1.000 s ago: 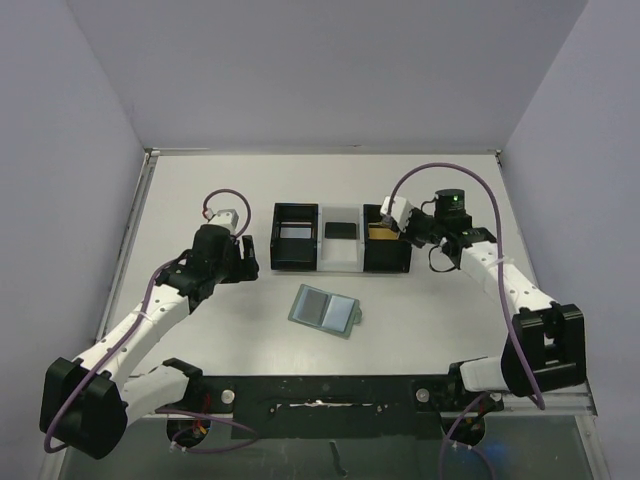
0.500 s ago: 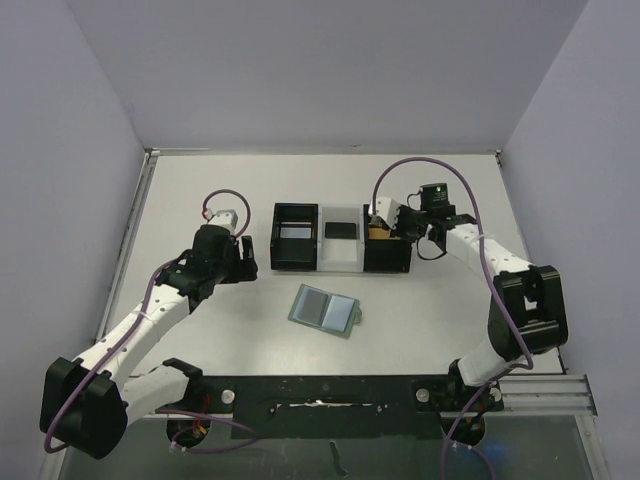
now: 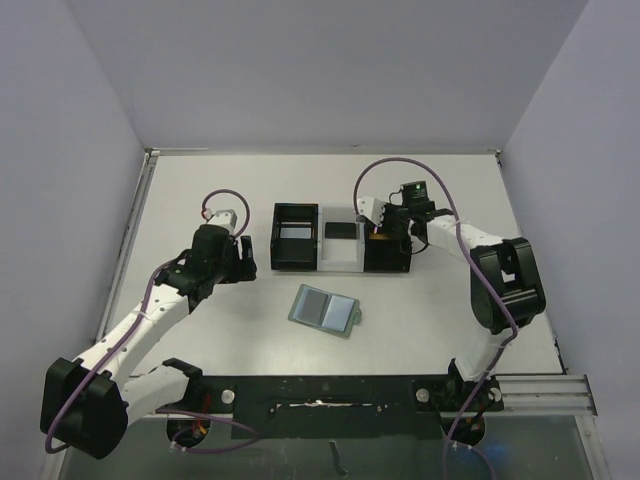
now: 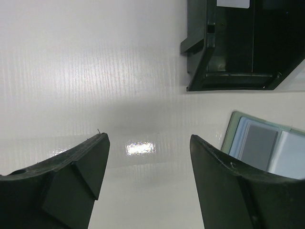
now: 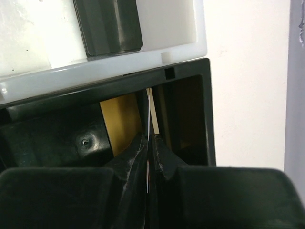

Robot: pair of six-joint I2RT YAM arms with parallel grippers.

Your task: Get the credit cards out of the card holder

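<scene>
card holder (image 3: 325,309) in overhead, left wrist views

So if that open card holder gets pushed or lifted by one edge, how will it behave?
The card holder lies open and flat on the glossy table, so a push would probably slide it, not tip it. It looks thin with a middle fold, so lifted by one edge the other half may droop or swing shut.

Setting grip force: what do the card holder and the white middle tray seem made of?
Card holder: probably matte faux leather or fabric, teal-grey with smooth pale pockets; unclear which. White tray: likely moulded plastic, semi-glossy, with a thick rounded translucent rim.
</scene>
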